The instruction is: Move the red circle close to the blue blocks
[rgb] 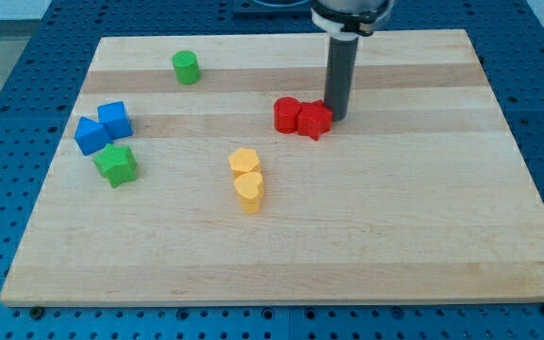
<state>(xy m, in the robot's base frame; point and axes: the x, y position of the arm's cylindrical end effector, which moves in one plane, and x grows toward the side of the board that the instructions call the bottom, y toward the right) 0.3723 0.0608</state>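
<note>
While my tip, with no hand, touches the red star-like block beside the red circle, blue blocks await near the worktop's left edge.

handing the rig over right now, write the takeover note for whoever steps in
My tip: down on the board, at the view's right of the two red blocks, against the red star-like block.
Red circle: just past that block on its left, touching it, near the board's middle top.
Blue blocks: a touching pair at the view's left edge, with a green block just below them.
Done: nothing visible; the red circle is far from the blue pair.
Left: push the red circle leftward across the board to them, probably without dragging the other red block along.
</note>
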